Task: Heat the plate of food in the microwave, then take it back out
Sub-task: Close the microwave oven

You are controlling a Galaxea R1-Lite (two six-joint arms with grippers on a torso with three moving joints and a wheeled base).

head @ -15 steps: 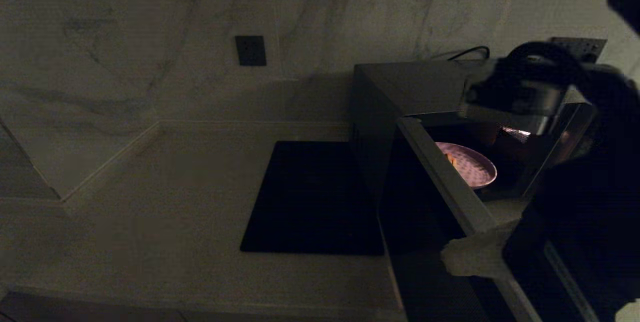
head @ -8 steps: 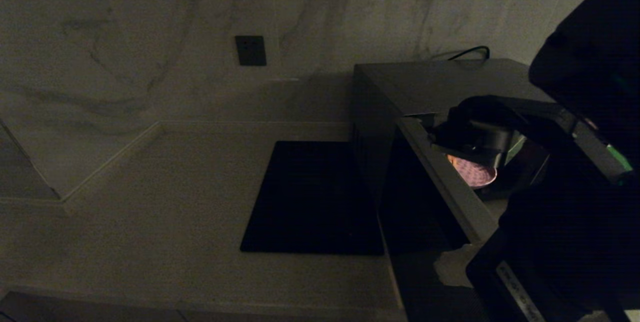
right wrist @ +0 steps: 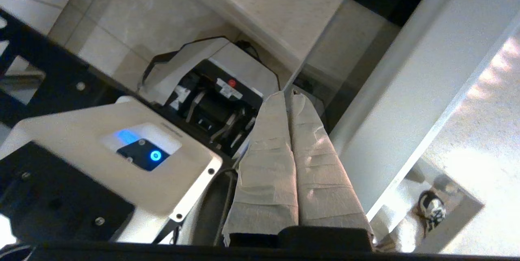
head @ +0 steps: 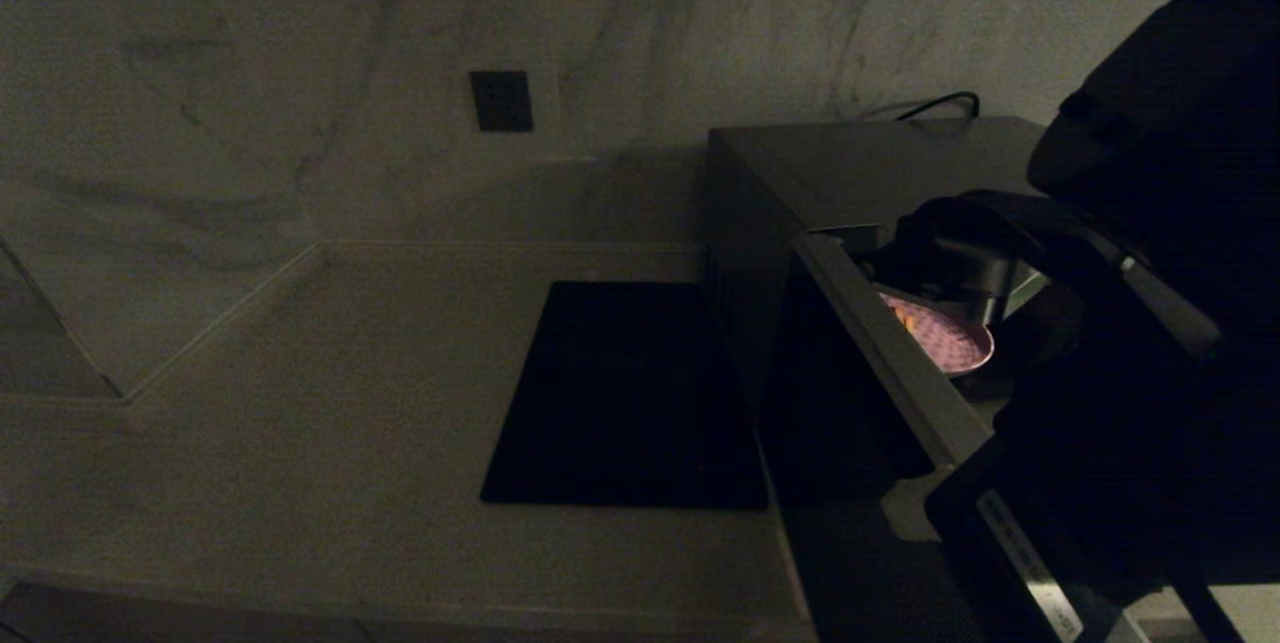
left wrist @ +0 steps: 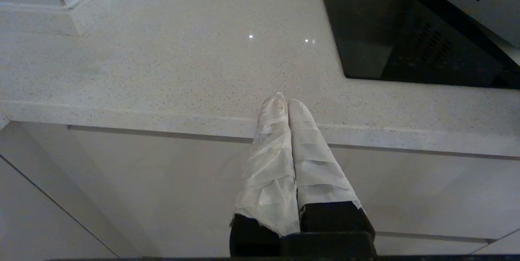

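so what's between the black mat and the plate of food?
In the head view, the microwave's open door stands between the black mat and the plate of food inside the microwave.

Black arms, seemingly white-taped fingers (left wrist: 284, 151)

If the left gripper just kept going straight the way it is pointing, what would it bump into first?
Most likely the speckled countertop. In the left wrist view the left gripper, fingers shut together, points over the counter's front edge at bare surface, with the black mat off to one side. Depth is hard to judge there.
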